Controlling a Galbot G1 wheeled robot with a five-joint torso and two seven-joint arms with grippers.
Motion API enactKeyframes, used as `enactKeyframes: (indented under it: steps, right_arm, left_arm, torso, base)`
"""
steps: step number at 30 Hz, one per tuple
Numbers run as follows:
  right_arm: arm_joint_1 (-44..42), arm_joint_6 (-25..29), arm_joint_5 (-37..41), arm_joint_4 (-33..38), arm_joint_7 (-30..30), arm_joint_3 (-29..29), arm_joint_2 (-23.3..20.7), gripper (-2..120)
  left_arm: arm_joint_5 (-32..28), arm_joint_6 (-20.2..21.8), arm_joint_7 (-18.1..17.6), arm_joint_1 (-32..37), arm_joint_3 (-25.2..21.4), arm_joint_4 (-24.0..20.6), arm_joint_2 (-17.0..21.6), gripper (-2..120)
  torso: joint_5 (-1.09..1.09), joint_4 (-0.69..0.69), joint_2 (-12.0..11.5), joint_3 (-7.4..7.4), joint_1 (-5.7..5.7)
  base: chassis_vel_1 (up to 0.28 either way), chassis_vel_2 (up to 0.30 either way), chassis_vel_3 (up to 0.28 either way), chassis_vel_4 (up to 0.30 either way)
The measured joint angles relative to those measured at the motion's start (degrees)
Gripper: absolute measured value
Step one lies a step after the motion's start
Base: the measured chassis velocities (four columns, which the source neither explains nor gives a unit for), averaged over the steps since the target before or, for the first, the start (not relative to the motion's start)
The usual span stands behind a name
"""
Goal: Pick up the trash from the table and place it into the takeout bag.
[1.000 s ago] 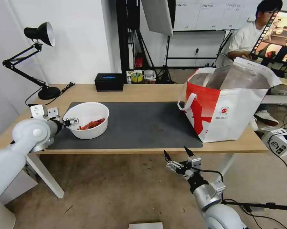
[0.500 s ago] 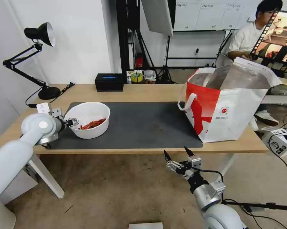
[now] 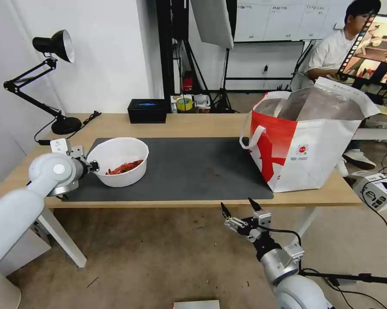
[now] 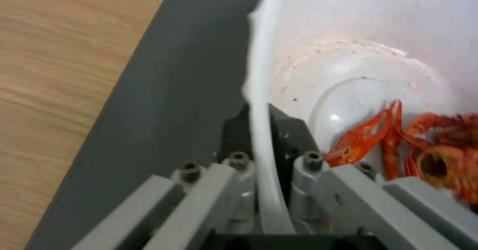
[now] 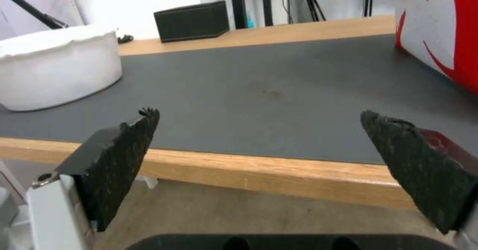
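Note:
The trash in view is a white round bowl (image 3: 118,161) with red scraps, standing on the left part of the dark grey mat (image 3: 193,167) of the table (image 3: 193,122). My left gripper (image 3: 94,165) is shut on the bowl's left rim. In the left wrist view the gripper (image 4: 261,119) has one finger inside and one outside the bowl's (image 4: 348,56) wall. The takeout bag (image 3: 305,141) stands open at the table's right end. My right gripper (image 3: 240,207) hangs open in front of the table's front edge, holding nothing; the right wrist view shows this gripper (image 5: 259,145) facing the mat.
A black desk lamp (image 3: 51,47) stands at the table's back left corner and a black box (image 3: 147,110) at the back edge. The mat between bowl and bag is bare. Cables and a small box (image 3: 376,189) lie on the floor at the right.
My left arm has moved in toward the bowl and its fingers have closed on the rim. The bowl has shifted slightly right. The right arm has not moved.

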Motion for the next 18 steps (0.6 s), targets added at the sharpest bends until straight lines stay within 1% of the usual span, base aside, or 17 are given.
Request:
enactKeyframes:
  steps: [1,6,8,9,10,11,14,15,18]
  right_arm:
    - [0.0,0.0,0.0,0.0,0.0,0.0,0.0,100]
    - [0.0,0.0,0.0,0.0,0.0,0.0,0.0,100]
    - [0.0,0.0,0.0,0.0,0.0,0.0,0.0,100]
    - [0.0,0.0,0.0,0.0,0.0,0.0,0.0,100]
    - [0.0,0.0,0.0,0.0,0.0,0.0,0.0,100]
    - [0.0,0.0,0.0,0.0,0.0,0.0,0.0,100]
    - [0.0,0.0,0.0,0.0,0.0,0.0,0.0,100]
    - [0.0,0.0,0.0,0.0,0.0,0.0,0.0,100]
    - [0.0,0.0,0.0,0.0,0.0,0.0,0.0,100]
  left_arm:
    - [0.02,-0.33,0.01,0.05,-0.16,-0.41,-0.05,0]
    - [0.05,-1.34,0.03,-0.01,-0.68,-1.85,-0.45,0]
    - [0.35,-1.79,0.66,-0.19,-0.87,-2.45,-0.61,0]
    - [1.37,-2.51,2.37,-0.6,-0.96,-3.61,-0.6,0]
    - [1.7,-2.94,3.06,-1.34,-0.77,-4.74,-0.58,0]
    - [1.7,-2.94,3.06,-1.34,-0.77,-4.74,-0.58,0]
    - [0.93,-3.83,3.52,-4.69,0.78,-7.37,-1.01,0]
    - [0.93,-3.83,3.52,-4.69,0.78,-7.37,-1.01,0]
    - [0.17,-4.91,4.29,-8.74,3.7,-9.62,-1.61,0]
  torso:
    - [0.0,0.0,0.0,0.0,0.0]
    - [0.0,0.0,0.0,0.0,0.0]
    - [0.0,0.0,0.0,0.0,0.0]
    - [0.0,0.0,0.0,0.0,0.0]
    - [0.0,0.01,0.0,0.0,0.0]
    - [0.0,0.01,0.0,0.0,0.0]
    - [0.01,0.0,0.0,0.0,0.0]
    - [0.01,0.0,0.0,0.0,0.0]
    - [0.02,0.0,0.0,0.0,0.0]
  base:
    - [0.0,0.0,0.0,0.0]
    - [0.0,0.0,0.0,0.0]
    - [0.0,0.0,0.0,0.0]
    - [0.0,0.0,0.0,0.0]
    - [0.0,0.0,0.0,0.0]
    - [0.0,0.0,0.0,0.0]
    - [0.0,0.0,0.0,0.0]
    - [0.0,0.0,0.0,0.0]
    - [0.0,0.0,0.0,0.0]
